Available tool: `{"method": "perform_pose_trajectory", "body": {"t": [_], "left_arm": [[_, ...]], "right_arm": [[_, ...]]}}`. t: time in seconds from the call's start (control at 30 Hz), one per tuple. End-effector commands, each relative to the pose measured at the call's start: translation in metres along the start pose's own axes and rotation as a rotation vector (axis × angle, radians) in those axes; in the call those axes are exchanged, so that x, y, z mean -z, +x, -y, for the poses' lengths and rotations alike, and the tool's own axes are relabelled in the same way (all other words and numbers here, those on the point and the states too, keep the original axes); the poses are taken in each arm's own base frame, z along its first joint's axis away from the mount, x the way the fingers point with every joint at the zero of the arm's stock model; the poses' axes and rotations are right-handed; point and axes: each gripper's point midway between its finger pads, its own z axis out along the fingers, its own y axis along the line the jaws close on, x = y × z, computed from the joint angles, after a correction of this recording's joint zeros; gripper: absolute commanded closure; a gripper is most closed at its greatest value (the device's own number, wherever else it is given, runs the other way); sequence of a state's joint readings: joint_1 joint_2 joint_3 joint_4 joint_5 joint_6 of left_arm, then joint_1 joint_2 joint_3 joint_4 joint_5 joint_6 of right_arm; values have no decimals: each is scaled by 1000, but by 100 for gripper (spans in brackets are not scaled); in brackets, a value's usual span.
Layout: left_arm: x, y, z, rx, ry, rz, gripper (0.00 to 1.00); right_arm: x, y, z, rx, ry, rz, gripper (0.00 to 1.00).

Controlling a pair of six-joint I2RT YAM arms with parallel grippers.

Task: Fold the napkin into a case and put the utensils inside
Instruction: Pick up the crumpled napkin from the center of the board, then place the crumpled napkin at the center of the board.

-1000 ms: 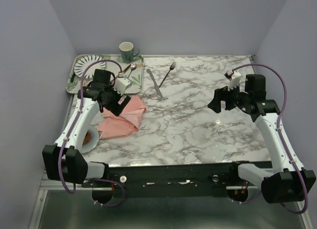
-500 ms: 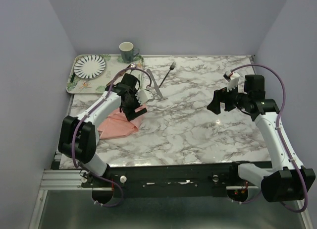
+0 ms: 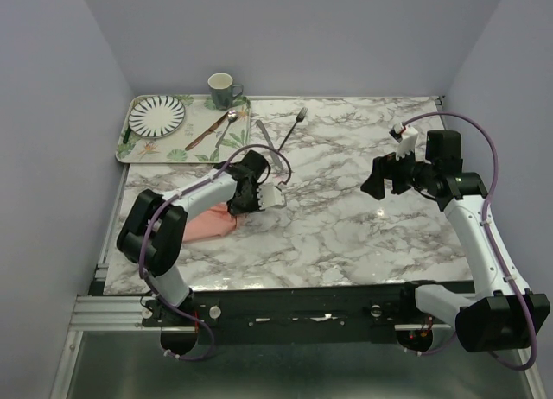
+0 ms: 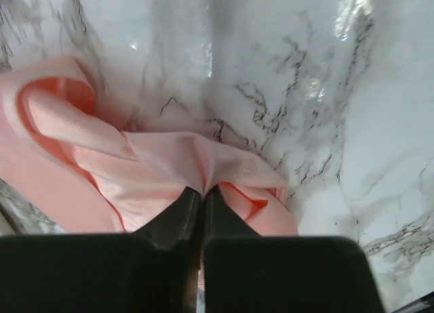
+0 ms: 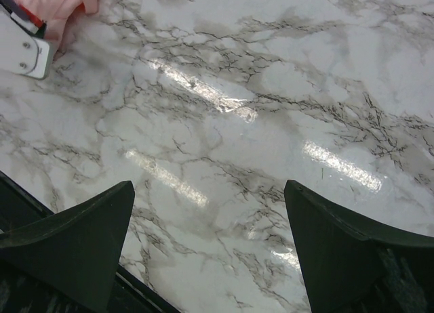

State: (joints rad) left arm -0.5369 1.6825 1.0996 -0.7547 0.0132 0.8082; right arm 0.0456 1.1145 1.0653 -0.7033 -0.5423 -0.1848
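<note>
1. Salmon-pink napkin (image 4: 169, 164) is lying crumpled, not yet folded, near the front left of the marble table (image 3: 346, 235). The left gripper (image 4: 202, 191) is pinching one raised fold, jaws clamped on the cloth.
2. Risk: the thin pinch may slip, or drag the whole bundle instead of spreading it, since nothing is pinning the other side.
3. The right gripper (image 5: 209, 188) is hovering over bare marble, jaws wide apart and empty.
4. Farther back, the knife (image 3: 263, 133) and fork (image 3: 291, 129) are lying close beyond the left arm, where a careless sweep could knock them.
5. No brand, label or writing is showing legibly.
</note>
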Motion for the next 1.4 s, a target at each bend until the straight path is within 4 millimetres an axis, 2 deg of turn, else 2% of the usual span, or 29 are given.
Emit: {"method": "perform_pose_trajectory", "body": {"t": [0.0,0.03,0.13,0.17,0.2,0.27,0.37,0.4,0.47,0.5,0.53,0.57,0.6,0.63,0.67,0.7,0.73,0.77,0.8,0.83,0.87,0.9,1.0,1.07,1.17,1.2,1.27,1.3,1.37], "left_arm": [[30,-32,11,-79,-18,34,100],[36,-46,23,-106,10,77,100],[72,-80,31,-86,-7,196,100],[86,-97,42,-90,26,262,100],[109,-116,40,-85,13,333,100],[144,-141,55,-49,59,468,100],[210,-176,51,41,58,670,100],[242,-188,44,69,55,764,100],[274,-196,30,150,63,867,100],[291,-193,16,274,99,925,100],[297,-191,1,332,98,960,100],[294,-186,-9,402,111,963,100],[279,-179,-14,479,149,937,100],[268,-164,-31,543,131,920,100],[248,-155,-36,585,137,875,100],[216,-138,-36,653,157,801,100],[196,-118,-47,739,149,749,100],[170,-104,-51,806,173,683,96],[142,-86,-47,876,205,608,86],[127,-72,-45,958,237,553,79],[111,-47,-56,1065,255,518,72],[99,-33,-50,1124,298,500,55],[104,-3,-63,1167,249,581,34],[122,2,-68,1028,143,641,29],[136,-5,-52,835,60,665,27],[128,-12,-39,696,39,634,27],[129,-23,-21,539,-22,605,27],[117,-23,-9,469,-29,568,27],[114,-41,8,347,-56,568,27]], "right_arm": [[3,1,-4,4,-19,-6,0],[3,1,-4,3,-20,-6,0],[3,-1,-3,3,-15,-3,0],[4,-2,-2,1,-6,-3,0],[4,-2,-1,-3,-1,-3,0],[6,-6,0,2,10,4,0],[8,-10,2,3,24,5,0],[9,-11,2,-2,27,2,0],[11,-15,3,0,38,7,0],[12,-16,3,0,40,8,0],[12,-17,3,-1,40,8,0],[14,-20,3,3,42,15,0],[13,-20,4,3,42,9,0],[13,-20,4,4,43,9,0],[13,-20,4,6,43,5,0],[11,-19,5,5,39,-3,0],[11,-18,4,4,36,-8,0],[9,-15,4,6,24,-16,0],[8,-12,2,3,10,-28,0],[5,-8,1,0,-2,-39,0],[4,-5,-2,6,-25,-47,0],[4,1,-5,5,-47,-69,0],[2,20,-14,25,-116,-130,0],[1,34,-18,38,-158,-165,0],[-2,59,-24,27,-212,-240,0],[-1,69,-27,4,-231,-282,1],[-4,86,-31,-27,-275,-342,6],[-8,97,-31,-64,-297,-393,9],[-10,107,-33,-83,-328,-444,17]]}}
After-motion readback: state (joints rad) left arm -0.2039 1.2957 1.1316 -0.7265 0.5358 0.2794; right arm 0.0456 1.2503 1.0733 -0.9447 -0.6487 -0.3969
